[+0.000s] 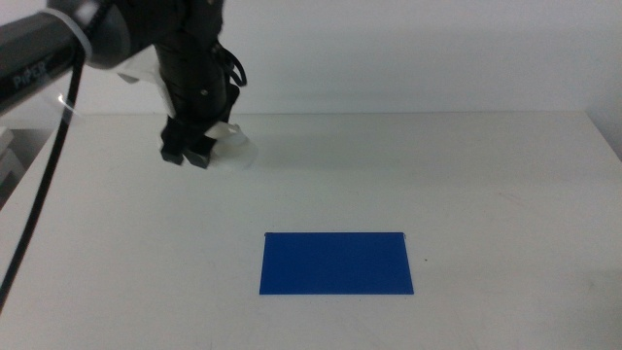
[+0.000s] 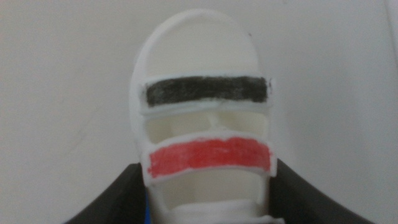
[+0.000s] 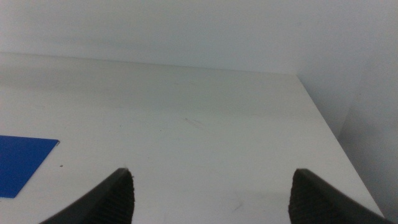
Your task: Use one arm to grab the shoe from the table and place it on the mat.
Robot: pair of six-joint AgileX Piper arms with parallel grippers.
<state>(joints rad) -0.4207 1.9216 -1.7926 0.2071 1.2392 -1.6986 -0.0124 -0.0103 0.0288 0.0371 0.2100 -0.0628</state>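
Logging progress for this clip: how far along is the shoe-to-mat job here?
About halfway. The left hand is at the shoe over the table's far left, one jaw on each side of it; the shoe is gripped and lifted. The mat has nothing on it. Carry and placing remain. The right hand waits, open.

A plain pale grey wall (image 1: 437,49) rises behind the far edge of the bench (image 1: 505,194); past its left edge sits a blurred, whitish stepped object (image 1: 8,156).

- looks like a robot lab: bare white table (image 1: 486,194) filling the frame
- blank white wall along the top
- dark robot arm (image 1: 107,34) upper left
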